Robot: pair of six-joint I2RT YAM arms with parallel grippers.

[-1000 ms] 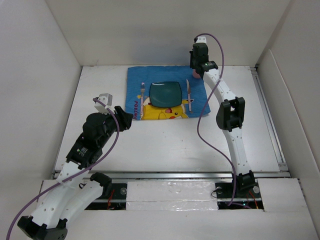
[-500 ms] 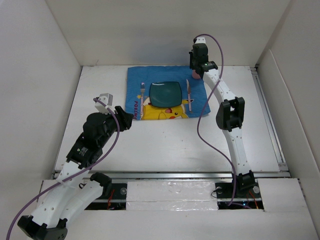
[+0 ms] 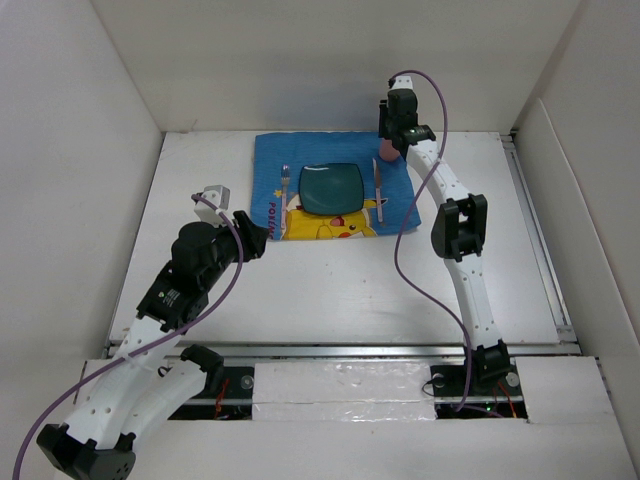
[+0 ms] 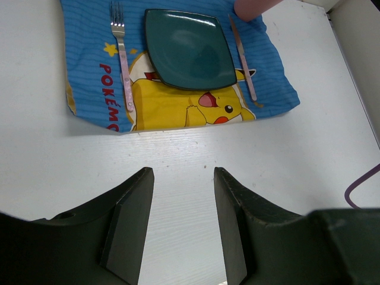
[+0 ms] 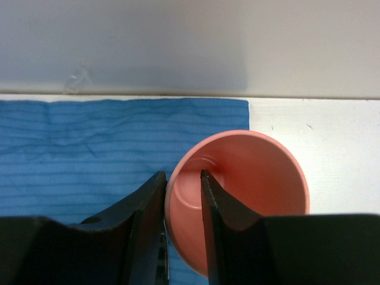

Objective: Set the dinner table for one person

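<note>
Saw the left gripper [image 4: 182, 177] nearest the bases, jaws apart and nothing between them, hovering over bare white dinner table [image 3: 330, 290]. Could not make out its fingertips in the overhead view, only a dark mass at the arm's end. Found the tabletop stretching from the arm bases to the back wall, with white panels at its sides and its near edge lost behind the mounts.

Noted, farther on, a blue cartoon-printed cloth [image 4: 89, 35] lying flat at the table's far middle, its far edge cut off in the left wrist view. On it, left to right: a fork [image 4: 123, 59], a dark green square plate [image 4: 190, 50] covering part of the yellow print, and a knife [image 4: 244, 62]. Could read only part of the lettering beside the fork.

Found, farthest of all, a pink cup [image 5: 255, 178] upright at the cloth's far right corner, partly over cloth and partly over bare table. Saw the right gripper [image 5: 183, 176] opening at the cup's rim, one finger outside the wall, one inside. Could not see the cup's base, nor tell whether it touched down.
</note>
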